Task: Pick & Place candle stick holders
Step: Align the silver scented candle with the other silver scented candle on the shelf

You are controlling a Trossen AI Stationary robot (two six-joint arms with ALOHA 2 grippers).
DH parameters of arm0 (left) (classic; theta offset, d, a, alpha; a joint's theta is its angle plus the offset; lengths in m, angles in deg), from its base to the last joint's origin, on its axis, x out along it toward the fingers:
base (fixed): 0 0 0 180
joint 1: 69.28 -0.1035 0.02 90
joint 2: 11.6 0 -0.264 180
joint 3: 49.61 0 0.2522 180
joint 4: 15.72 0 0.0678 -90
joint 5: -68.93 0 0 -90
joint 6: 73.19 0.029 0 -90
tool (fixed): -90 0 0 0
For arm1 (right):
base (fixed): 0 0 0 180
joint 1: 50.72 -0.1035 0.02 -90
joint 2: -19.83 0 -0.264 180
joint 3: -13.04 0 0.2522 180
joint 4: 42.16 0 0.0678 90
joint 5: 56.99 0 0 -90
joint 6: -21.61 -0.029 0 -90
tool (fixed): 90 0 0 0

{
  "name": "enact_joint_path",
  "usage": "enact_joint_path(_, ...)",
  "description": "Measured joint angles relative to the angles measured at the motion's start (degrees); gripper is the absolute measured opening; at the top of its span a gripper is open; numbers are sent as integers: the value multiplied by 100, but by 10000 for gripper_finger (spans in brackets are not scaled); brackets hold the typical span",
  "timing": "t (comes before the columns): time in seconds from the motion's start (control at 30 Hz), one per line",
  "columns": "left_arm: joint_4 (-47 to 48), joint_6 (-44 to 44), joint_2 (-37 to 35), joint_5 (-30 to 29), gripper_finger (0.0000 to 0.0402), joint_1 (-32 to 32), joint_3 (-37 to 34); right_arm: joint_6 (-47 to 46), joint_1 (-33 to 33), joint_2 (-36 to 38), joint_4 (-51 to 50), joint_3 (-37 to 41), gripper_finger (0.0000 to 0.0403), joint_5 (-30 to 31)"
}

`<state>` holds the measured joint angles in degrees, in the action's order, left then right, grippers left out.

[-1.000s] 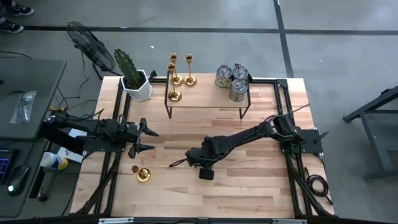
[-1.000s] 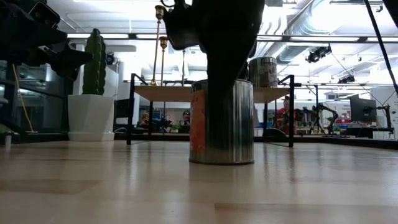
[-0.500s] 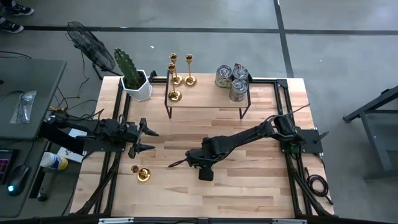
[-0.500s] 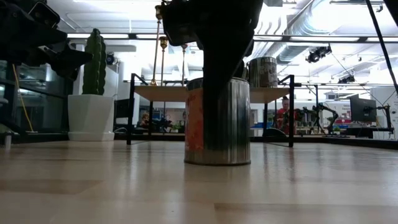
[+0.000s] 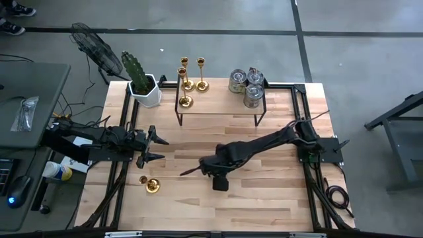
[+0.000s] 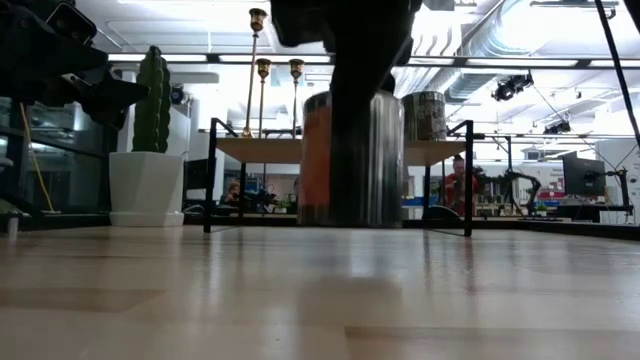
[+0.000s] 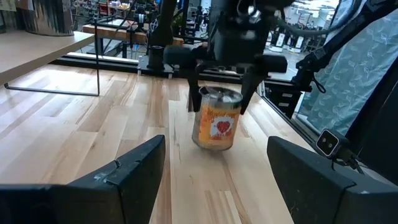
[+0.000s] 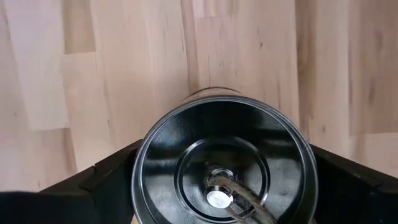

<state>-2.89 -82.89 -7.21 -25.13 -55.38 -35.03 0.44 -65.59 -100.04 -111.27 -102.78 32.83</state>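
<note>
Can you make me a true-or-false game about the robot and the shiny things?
1. The right gripper holds a silver holder. True.
2. That holder stands on the table. False: it hangs just above it.
3. Four gold candlesticks stand on the rack. False: three stand there; one stands on the table.
4. The left gripper has its jaws open. True.
5. The cactus is on the rack. False: it stands beside it.
</note>
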Motion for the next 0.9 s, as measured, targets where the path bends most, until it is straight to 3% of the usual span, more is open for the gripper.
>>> enact_joint_path(0.47, 0, 0, 0, 2, 277, 2, 0, 1110, 324, 956, -324, -144, 350, 24)
enact_joint_path(0.9, 0, 0, 0, 2, 277, 0, 0, 3365, 1358, 1093, -2036, -2063, 350, 897)
